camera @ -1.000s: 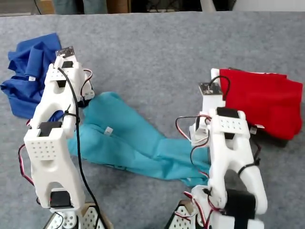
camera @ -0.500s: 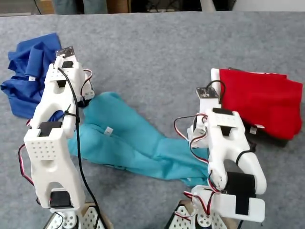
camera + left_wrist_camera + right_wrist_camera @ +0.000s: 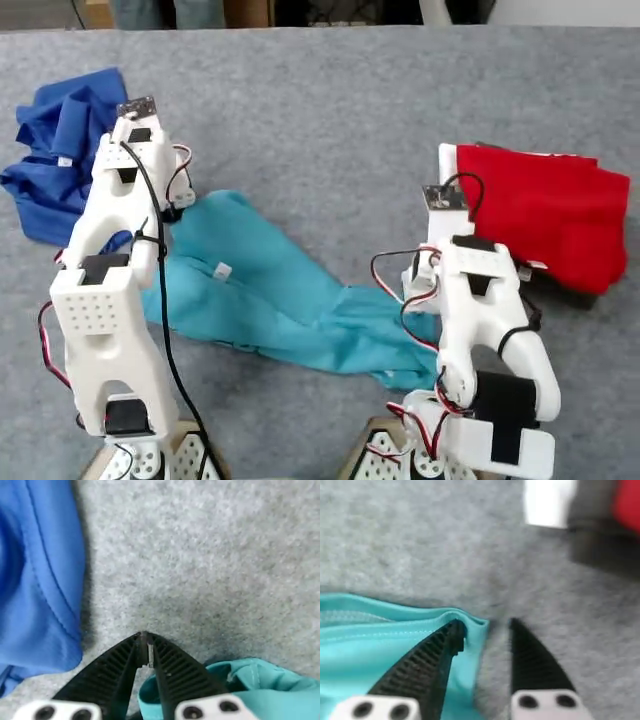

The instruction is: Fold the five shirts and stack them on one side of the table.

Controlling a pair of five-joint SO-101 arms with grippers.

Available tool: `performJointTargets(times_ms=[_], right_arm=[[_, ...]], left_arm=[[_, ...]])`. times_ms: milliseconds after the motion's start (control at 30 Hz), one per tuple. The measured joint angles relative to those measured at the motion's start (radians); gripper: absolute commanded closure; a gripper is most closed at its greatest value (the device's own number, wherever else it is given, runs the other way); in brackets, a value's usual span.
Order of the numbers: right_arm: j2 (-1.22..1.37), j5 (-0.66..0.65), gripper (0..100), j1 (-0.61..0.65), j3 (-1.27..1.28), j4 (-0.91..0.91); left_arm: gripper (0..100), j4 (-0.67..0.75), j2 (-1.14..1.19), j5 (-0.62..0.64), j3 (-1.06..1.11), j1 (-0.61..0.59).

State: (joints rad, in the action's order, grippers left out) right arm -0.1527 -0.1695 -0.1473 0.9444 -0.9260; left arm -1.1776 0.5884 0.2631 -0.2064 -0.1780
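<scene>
From above, the teal shirt sprawls between my arms on the grey, felt-like tabletop. It looks limp and light, best taken by its corners. At my left wrist, the left end effector is shut beside its hem. At my right wrist, the right end effector stands apart, astride the other edge.

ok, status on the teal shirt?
Left gripper shut beside teal shirt corner. Right gripper open, straddling its other end. Shirt lies unfolded, rumpled. Blue shirt crumpled far left, red shirt folded far right, neither in the way.
</scene>
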Motion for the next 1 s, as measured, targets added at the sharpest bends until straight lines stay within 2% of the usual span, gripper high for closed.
performJointTargets(times_ms=[167,500,700,1000], right_arm=[[0.0,0.0,96.0,-0.034,0.0,0.0],[0.015,0.0,96.0,-0.037,-0.087,-0.118],[0.018,-0.035,95.9,-0.029,-0.219,-0.259],[0.018,-0.075,96.2,-0.029,-0.374,-0.348]], left_arm=[[97,0.006,0.0,-0.002,0.0,-0.008],[97,-0.037,0.005,-0.005,-0.009,-0.008],[97,-0.138,0.048,-0.002,-0.049,-0.014],[97,-0.396,0.238,-0.012,-0.258,-0.014]])
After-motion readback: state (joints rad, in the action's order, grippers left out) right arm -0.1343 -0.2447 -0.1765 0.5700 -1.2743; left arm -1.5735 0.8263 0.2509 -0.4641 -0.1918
